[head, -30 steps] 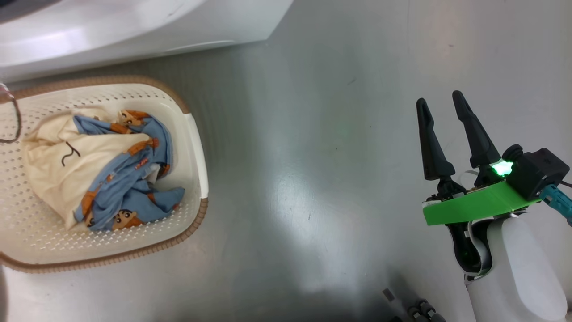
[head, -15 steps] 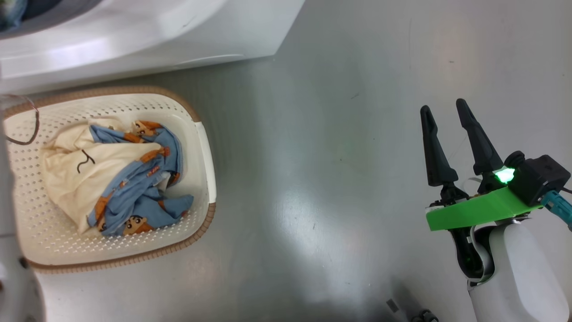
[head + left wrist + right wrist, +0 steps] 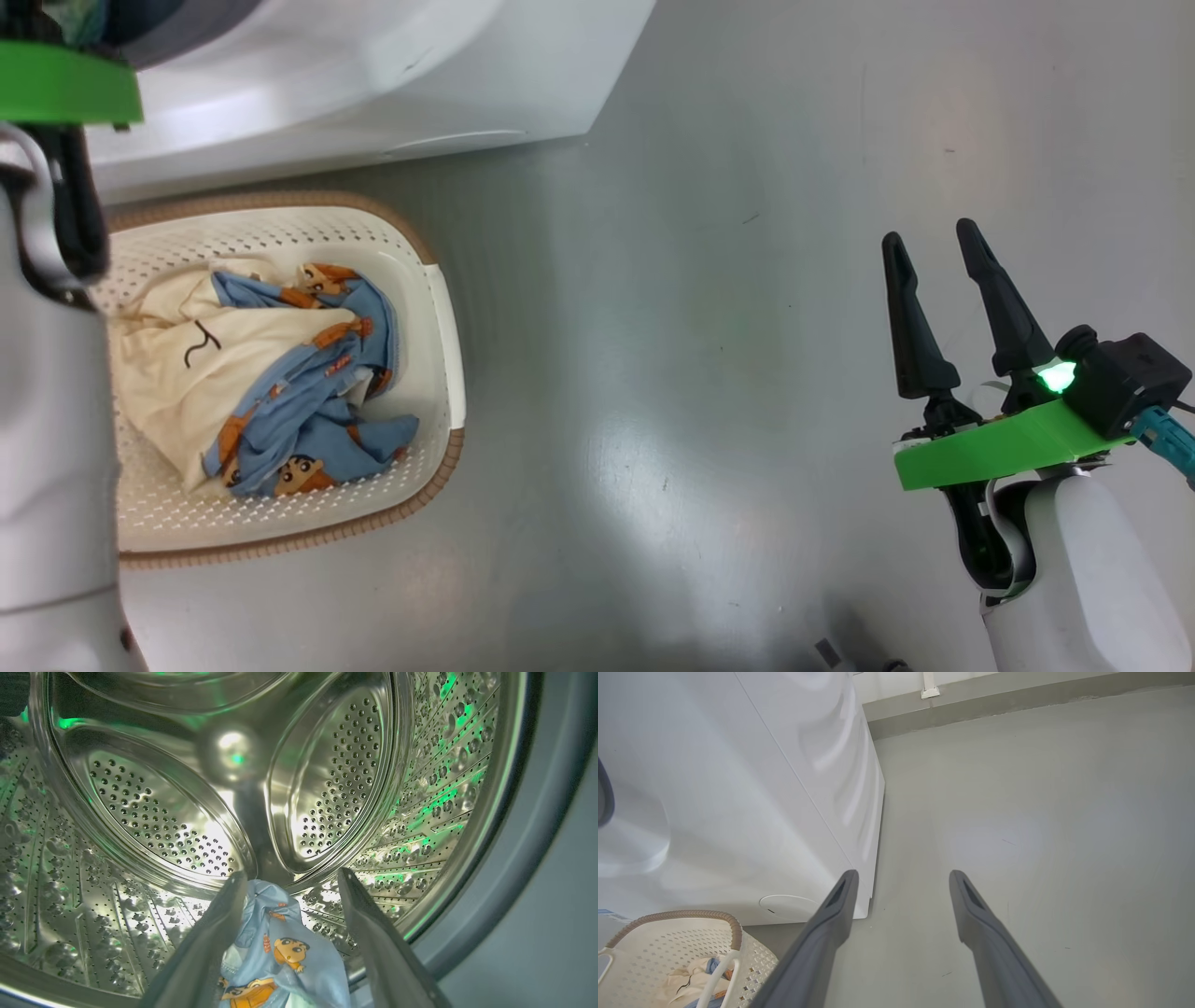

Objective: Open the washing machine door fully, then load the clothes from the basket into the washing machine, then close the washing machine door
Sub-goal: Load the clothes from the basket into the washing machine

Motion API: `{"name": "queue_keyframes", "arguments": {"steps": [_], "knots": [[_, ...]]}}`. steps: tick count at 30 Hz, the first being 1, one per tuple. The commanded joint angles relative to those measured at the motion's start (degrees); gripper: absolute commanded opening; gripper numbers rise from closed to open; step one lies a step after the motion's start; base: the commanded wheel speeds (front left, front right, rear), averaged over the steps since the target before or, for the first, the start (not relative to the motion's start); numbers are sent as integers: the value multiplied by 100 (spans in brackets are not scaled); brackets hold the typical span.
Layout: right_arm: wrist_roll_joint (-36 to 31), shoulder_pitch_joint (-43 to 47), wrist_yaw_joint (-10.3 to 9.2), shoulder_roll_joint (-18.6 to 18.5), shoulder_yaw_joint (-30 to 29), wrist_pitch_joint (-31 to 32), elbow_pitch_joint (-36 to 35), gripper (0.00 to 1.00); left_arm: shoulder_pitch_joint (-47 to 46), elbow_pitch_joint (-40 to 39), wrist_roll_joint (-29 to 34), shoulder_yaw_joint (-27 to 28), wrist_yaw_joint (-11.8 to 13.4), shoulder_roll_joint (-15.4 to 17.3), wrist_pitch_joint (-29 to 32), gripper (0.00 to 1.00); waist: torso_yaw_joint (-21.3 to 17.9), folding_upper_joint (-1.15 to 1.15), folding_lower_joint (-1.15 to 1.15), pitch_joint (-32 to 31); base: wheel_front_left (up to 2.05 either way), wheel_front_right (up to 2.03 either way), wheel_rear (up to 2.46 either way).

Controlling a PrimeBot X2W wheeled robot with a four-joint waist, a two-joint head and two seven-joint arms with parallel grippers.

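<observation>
The cream basket point(image 3: 441, 308) stands on the floor in front of the white washing machine point(image 3: 373, 84). It holds the clothes point(image 3: 299, 392): light blue fabric with orange prints and a cream piece. My left gripper point(image 3: 292, 873) reaches into the steel drum point(image 3: 140, 812). It is open, and a light blue printed garment point(image 3: 280, 952) lies loose between its fingers on the drum's bottom. The left forearm point(image 3: 47, 467) crosses the basket's left end. My right gripper point(image 3: 929, 233) hangs open over bare floor, far right of the basket and holding nothing. The washing machine door is out of view.
Grey floor point(image 3: 653, 373) stretches between the basket and my right gripper. In the right wrist view, the machine's white side point(image 3: 738, 788) runs back to a wall skirting point(image 3: 1017, 704). The basket point(image 3: 654, 942) sits at that view's lower left, and my right gripper point(image 3: 903, 873) is open over the floor.
The head camera has shifted, so the basket and machine sit lower and further right. My left forearm and its green mount have come in at the left. The right gripper holds its pose.
</observation>
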Motion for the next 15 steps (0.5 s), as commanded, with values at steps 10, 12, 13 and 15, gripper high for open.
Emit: {"name": "queue_keyframes", "arguments": {"steps": [10, 12, 13, 15], "knots": [[-34, 289, 9, -20, 99, -27, -109, 100, 982, -890, -80, 145, 212, 121, -26, 100, 61, 0, 0, -48, 0, 0, 0], [-34, 293, 9, -26, 95, -27, -108, 100, 1169, -1058, -71, 161, 240, 108, -27, 100, 70, 0, 0, -53, 0, 0, 0], [-34, 294, 9, -27, 93, -27, -109, 100, 1262, -1133, -89, 186, 255, 87, -27, 100, 73, 0, 0, -55, 0, 0, 0], [-33, 297, 9, -31, 90, -27, -109, 100, 1453, -1274, -99, 207, 270, 49, -27, 100, 83, 0, 0, -60, 0, 0, 0]]}}
